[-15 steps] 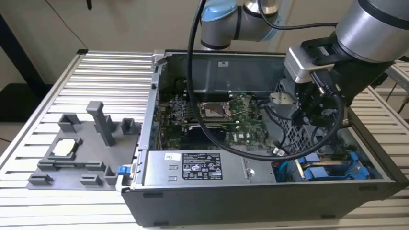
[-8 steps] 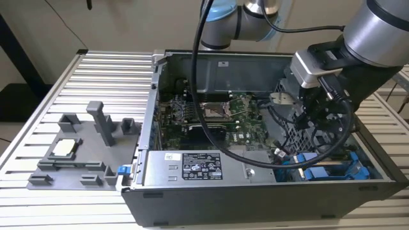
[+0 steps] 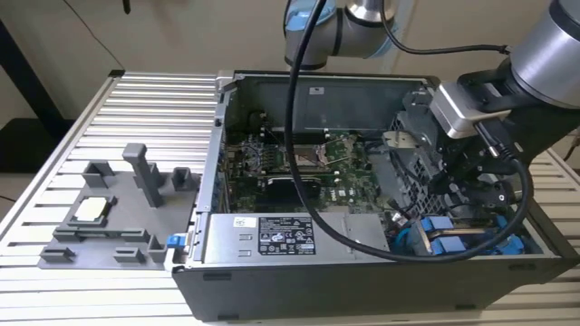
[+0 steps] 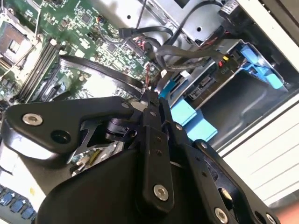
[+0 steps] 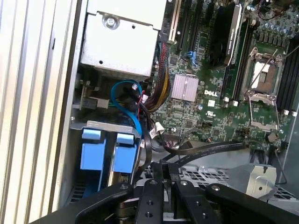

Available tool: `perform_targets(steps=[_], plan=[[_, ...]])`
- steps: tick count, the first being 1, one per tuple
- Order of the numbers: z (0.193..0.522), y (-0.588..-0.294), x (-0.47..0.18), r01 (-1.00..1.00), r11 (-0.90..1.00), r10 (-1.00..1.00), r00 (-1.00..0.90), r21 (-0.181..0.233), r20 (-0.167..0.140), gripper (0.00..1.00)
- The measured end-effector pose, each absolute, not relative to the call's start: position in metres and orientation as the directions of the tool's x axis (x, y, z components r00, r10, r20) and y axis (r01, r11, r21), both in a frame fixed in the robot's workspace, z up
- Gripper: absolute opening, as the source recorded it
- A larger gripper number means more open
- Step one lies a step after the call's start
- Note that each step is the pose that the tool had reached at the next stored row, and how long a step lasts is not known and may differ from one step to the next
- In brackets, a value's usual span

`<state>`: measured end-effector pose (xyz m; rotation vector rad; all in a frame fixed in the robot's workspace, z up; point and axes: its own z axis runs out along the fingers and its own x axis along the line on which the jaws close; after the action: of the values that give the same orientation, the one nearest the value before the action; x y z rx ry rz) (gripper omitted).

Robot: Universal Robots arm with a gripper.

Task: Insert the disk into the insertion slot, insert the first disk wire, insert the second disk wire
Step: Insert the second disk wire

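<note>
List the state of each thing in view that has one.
PC case: side open, motherboard exposed.
Disk: seated in its bay, next to a second blue-framed drive.
CPU socket: empty, no cooler on it.
End effector: inside the case, by the drive bays and cables.
Grey fixture tray: on the table, outside the case.

Even, soft light; mild blur

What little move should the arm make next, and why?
Probably a short drop toward the blue disk carriers. The gripper hangs just above them inside the case, with loose black cables lying beside, so going slowly seems wise.
</note>
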<state>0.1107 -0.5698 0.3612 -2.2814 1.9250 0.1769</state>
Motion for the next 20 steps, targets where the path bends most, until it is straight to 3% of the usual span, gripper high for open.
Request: perform_targets(steps=[14,20], plan=[[0.358,-0.577,0.138,-0.986,-0.165,-0.97,0.157,0.027,-0.187,0.16],[0.355,-0.578,0.144,-0.988,-0.151,-0.972,0.143,0.032,-0.189,0.16]])
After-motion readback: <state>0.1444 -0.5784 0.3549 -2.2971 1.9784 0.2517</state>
